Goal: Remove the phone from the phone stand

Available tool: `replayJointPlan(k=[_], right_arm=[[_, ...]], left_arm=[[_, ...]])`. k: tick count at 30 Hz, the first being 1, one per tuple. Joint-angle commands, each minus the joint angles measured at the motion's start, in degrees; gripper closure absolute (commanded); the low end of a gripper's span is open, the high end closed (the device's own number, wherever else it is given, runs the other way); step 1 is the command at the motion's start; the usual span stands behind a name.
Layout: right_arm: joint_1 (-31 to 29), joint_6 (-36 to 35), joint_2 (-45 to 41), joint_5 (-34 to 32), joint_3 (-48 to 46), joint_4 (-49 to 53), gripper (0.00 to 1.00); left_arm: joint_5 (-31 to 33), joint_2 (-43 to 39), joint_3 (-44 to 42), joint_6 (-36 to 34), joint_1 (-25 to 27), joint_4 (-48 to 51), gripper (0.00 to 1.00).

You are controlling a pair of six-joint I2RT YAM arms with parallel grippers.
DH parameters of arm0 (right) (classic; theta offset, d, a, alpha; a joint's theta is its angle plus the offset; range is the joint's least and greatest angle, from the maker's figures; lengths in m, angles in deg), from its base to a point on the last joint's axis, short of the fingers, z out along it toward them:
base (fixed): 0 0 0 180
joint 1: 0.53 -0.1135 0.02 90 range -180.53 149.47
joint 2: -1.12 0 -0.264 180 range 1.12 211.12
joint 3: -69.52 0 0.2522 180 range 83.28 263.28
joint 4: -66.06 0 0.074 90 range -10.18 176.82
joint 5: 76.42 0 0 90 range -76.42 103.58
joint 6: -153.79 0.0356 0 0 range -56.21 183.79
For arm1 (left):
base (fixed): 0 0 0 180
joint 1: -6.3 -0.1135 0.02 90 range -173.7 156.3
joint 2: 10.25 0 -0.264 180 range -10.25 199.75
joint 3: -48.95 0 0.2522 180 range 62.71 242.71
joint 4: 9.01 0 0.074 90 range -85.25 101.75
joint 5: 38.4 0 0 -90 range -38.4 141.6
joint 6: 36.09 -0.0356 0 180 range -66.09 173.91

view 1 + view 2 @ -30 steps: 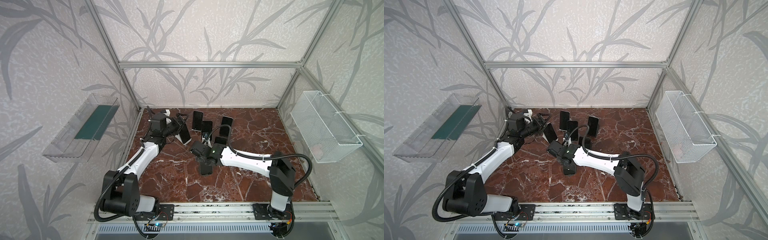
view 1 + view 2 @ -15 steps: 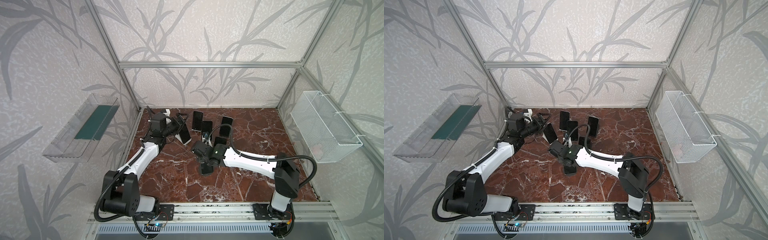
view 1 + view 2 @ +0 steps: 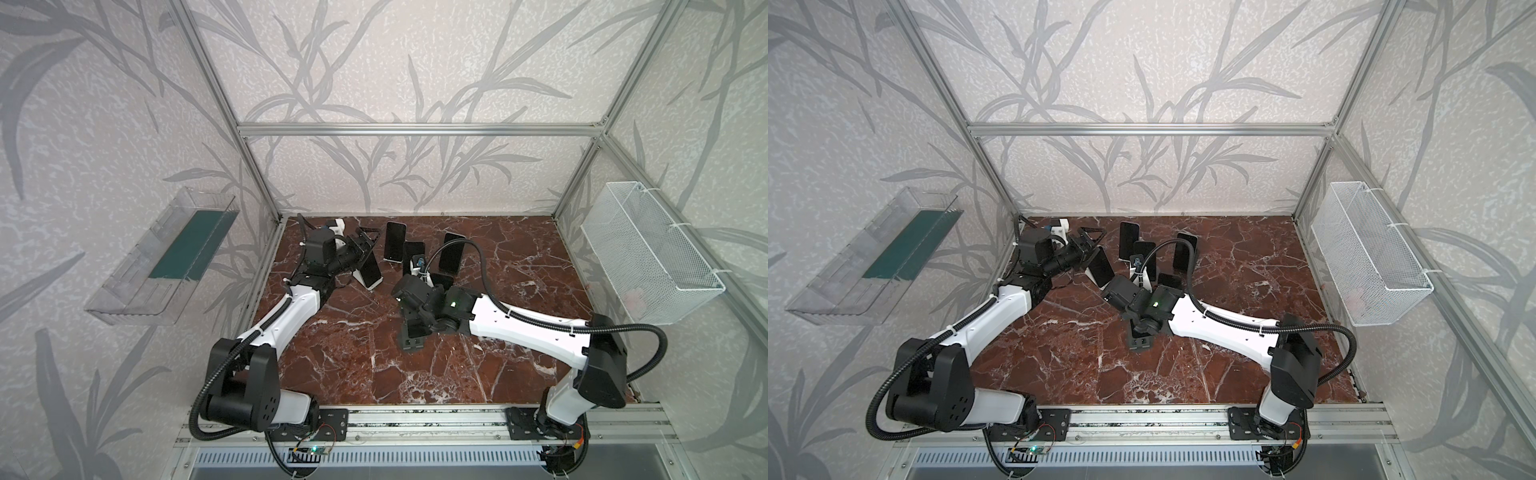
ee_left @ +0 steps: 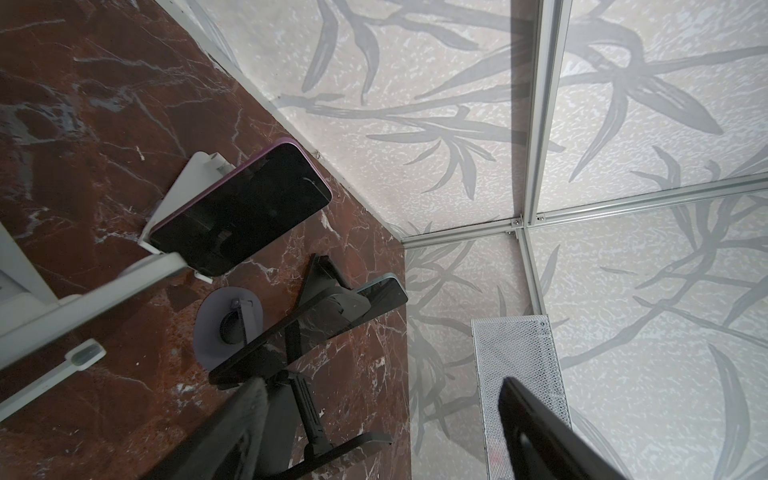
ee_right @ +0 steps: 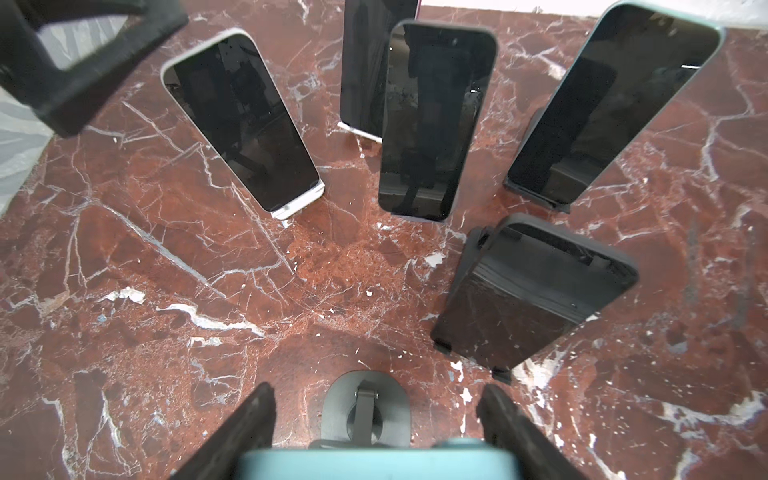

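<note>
Phone [image 5: 374,463], teal-edged, is held at its upper end between the right fingers [image 5: 249,432], which clench it from above. Only this top edge shows in the right wrist view. The phone stand [image 5: 365,401], a dark grey foot with a hinged arm, rests on the table [image 3: 332,365] directly beyond that edge. In both top views the pair lies under the right wrist, near the middle of the table, and the phone has been lifted off the stand.

Key relation: the phone lies squarely between the right fingers. Its long axis probably leans up toward the back of the cell, so the rest of the lift should follow that lean rather than pull sideways.

The right arm is on the phone, and the left arm is well apart from it. The left fingers [image 4: 536,432] are spread and empty at the back left, just beside a white-edged phone [image 5: 241,120] on its own stand.

Compared with one second earlier, the right elbow stands farther toward the right and the front rail. The wrist remains over the same stand, whose dark shape has not shifted. The left arm is unchanged.
</note>
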Motion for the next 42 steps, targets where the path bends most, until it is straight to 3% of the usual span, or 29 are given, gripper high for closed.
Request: replayJointPlan(k=[1,17,29,37,42], right_arm=[[-0.30,-1.67,-4.07,-3.39,-0.20,1.53,0.33],[3.39,-8.97,-22.86,-13.18,-8.58,10.36,0.33],[23.91,-19.45,-33.40,-1.29,-16.49,6.18,0.33],[31.58,-24.06,-30.60,2.71,-18.18,1.01,0.32],[34.61,-25.75,-28.00,4.96,-19.58,-3.96,0.32]], left_arm=[[-1.09,-0.54,-0.54,0.89,1.02,-2.32,0.12],[-0.31,-0.33,-0.75,-0.38,5.71,-1.65,0.11],[0.13,0.37,-1.09,0.41,5.80,-1.59,0.11],[0.16,-0.29,-0.96,-0.12,5.63,-1.63,0.11],[2.20,-2.40,1.10,-6.39,3.91,4.42,0.11]])
